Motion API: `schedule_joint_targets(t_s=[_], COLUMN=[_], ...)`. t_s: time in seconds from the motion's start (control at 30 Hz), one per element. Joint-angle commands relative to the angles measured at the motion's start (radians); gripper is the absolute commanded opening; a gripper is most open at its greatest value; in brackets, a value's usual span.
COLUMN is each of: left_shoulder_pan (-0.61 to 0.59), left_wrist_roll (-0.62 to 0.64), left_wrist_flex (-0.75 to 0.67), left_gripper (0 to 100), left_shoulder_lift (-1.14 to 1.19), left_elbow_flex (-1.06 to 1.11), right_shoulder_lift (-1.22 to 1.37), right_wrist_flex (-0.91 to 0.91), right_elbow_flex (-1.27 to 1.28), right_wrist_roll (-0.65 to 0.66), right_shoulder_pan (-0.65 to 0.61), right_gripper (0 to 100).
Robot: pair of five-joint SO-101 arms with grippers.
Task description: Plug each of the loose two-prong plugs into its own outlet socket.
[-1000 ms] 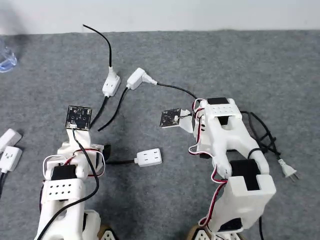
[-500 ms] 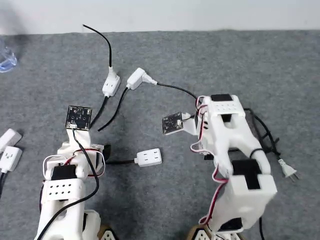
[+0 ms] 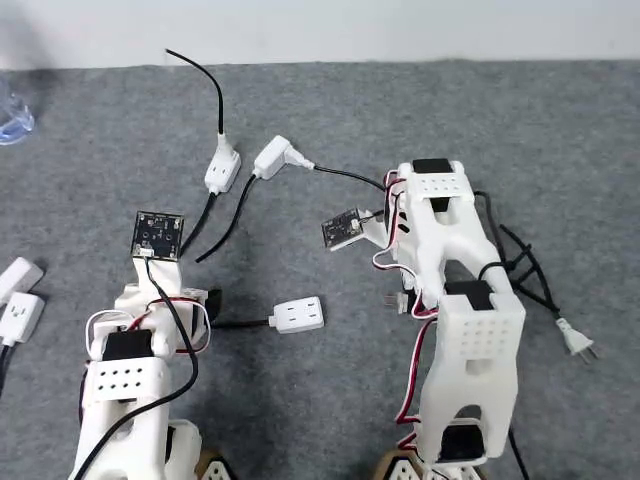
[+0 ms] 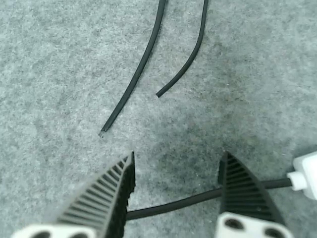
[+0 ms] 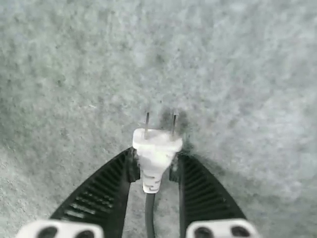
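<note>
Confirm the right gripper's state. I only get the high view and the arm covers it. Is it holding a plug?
Observer: Yes. In the right wrist view the right gripper is shut on a white two-prong plug, gripped by its body.
Operator: Prongs free?
Observer: Both prongs stick out ahead of the gripper, pointing away from it, over bare carpet.
Operator: And the left?
Observer: The left gripper is open and holds nothing. A black cable crosses the gap between its fingers and leads to a white socket block.
</note>
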Motion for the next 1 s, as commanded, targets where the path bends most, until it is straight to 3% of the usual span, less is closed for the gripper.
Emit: schedule_joint_targets(t_s=[0.0,0.13,0.23,0.43,0.67,0.8,0.97], left_shoulder_pan=[-0.002,-0.002,-0.002,-0.002,-0.002,0.002,0.110], left_wrist_roll=[0.002,0.002,0.002,0.002,0.002,0.006,0.021], left_wrist_flex=[-0.026,-0.026,-0.026,-0.026,-0.026,-0.025,-0.017], left_gripper=[26,26,26,26,26,26,26], left_shoulder_lift=[-0.017,-0.017,-0.017,-0.017,-0.017,-0.018,-0.018], left_elbow_flex=[-0.008,-0.008,-0.008,-0.008,-0.008,-0.012,-0.039], right_shoulder_lift=[0.002,0.008,0.012,0.013,0.007,-0.097,-0.305], right_wrist_flex=[0.028,0.019,0.018,0.018,0.016,0.007,0.058], right_elbow_flex=[-0.021,0.003,0.015,0.018,0.017,0.014,0.020], right_wrist_roll=[0.012,0.018,0.020,0.014,0.012,-0.101,-0.239], right_shoulder_pan=[0.007,0.007,0.005,0.002,0.004,-0.002,-0.035], right_gripper=[7.3,18.4,18.3,0.9,0.8,0.8,0.8])
